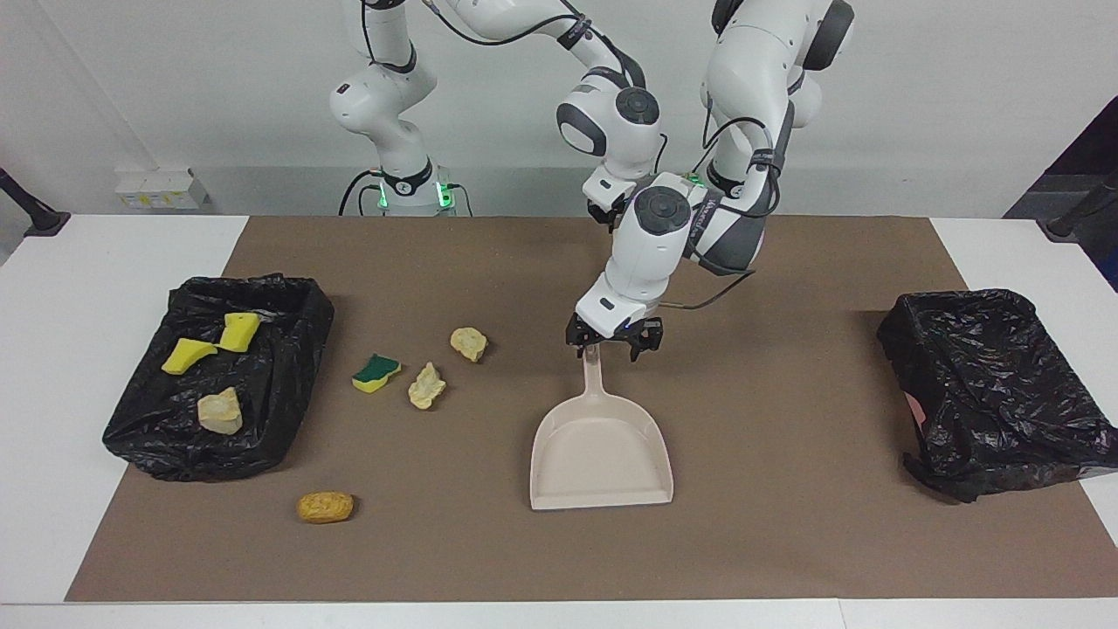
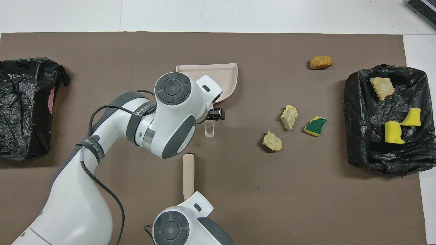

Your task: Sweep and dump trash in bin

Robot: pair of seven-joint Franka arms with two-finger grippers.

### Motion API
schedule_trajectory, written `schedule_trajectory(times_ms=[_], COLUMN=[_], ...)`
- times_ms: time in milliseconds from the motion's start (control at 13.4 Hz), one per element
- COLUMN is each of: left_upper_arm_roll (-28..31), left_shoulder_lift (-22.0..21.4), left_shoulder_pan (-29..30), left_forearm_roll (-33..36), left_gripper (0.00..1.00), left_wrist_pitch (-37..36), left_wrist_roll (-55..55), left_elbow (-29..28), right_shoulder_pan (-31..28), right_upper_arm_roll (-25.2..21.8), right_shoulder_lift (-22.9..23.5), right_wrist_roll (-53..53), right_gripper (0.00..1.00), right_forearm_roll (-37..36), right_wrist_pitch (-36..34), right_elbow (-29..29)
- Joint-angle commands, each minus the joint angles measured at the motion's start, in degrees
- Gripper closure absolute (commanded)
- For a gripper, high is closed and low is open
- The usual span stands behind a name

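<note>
Dial: centred on the end of the dustpan's handle, twelve o'clock pointing straight away from the robots, three o'clock toward the right arm's end of the table.
Dustpan (image 1: 601,454): flat on the brown mat (image 2: 306,190), handle toward the robots, open mouth at twelve o'clock.
Left gripper (image 1: 616,345): low over the end of the dustpan's handle, fingers spread wide with nothing between them pinched; from where I stand I cannot tell whether it touches the handle.
Brush (image 2: 188,173): lying at six o'clock, in line with the dustpan's handle and apart from it, its near end running under the right arm's wrist.
Right gripper (image 1: 603,210): mostly hidden by the left arm, at the brush's end nearest the robots, fingers closed on the brush.
Trash, loose: two pale crumbly lumps (image 2: 271,141) (image 2: 289,116) and a green-and-yellow sponge piece (image 2: 315,125) close together on the mat at three o'clock; one orange-brown lump (image 2: 321,62) alone at two o'clock, farther from the robots.
Trash, binned: one pale lump (image 2: 382,87) and two yellow sponge pieces (image 2: 393,132) inside the bin.
Bin (image 2: 354,112): lined with a black bag, at three o'clock, at the edge of the mat, past the loose scraps.
Second black bag (image 2: 24,109): crumpled, at nine o'clock, at the left arm's end.
</note>
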Motion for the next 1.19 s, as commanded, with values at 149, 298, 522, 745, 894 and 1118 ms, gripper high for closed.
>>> schedule_trajectory(times_ms=[149, 298, 522, 745, 894, 1118], left_upper_arm_roll=[0.9, 0.9, 0.9, 1.1, 1.1, 1.1], left_shoulder_lift=[0.7, 0.8, 0.6, -0.2, -2.0, -5.8], left_shoulder_pan=[-1.5, -1.2, -1.1, -0.3, 2.6, 6.5], left_forearm_roll=[-0.4, -0.4, -0.3, 1.8, 1.8, 1.7], left_gripper=[0.10, 0.75, 1.00, 1.00, 1.00, 1.00], left_wrist_pitch=[0.6, -0.2, -0.8, -1.2, -4.7, -10.9], left_wrist_roll=[-1.0, -1.0, -0.9, 2.3, 11.2, 25.9], left_elbow=[-0.2, 0.3, 0.3, 0.2, 0.0, -0.3], right_shoulder_pan=[-1.0, -3.5, -7.8, -12.3, -15.0, -20.4], right_upper_arm_roll=[-0.1, -0.1, -0.2, -0.3, -0.4, -0.4], right_shoulder_lift=[-6.0, -10.1, -15.3, -17.4, -17.4, -15.4], right_wrist_roll=[2.8, 2.1, 0.9, -3.1, -7.6, -13.9], right_gripper=[1.00, 1.00, 1.00, 1.00, 1.00, 1.00], right_forearm_roll=[1.2, 1.2, 1.0, -0.2, -3.3, -8.7], right_wrist_pitch=[-8.0, -15.1, -22.3, -27.4, -28.5, -28.5], right_elbow=[-0.2, -0.8, -1.8, -1.9, -1.6, 0.6])
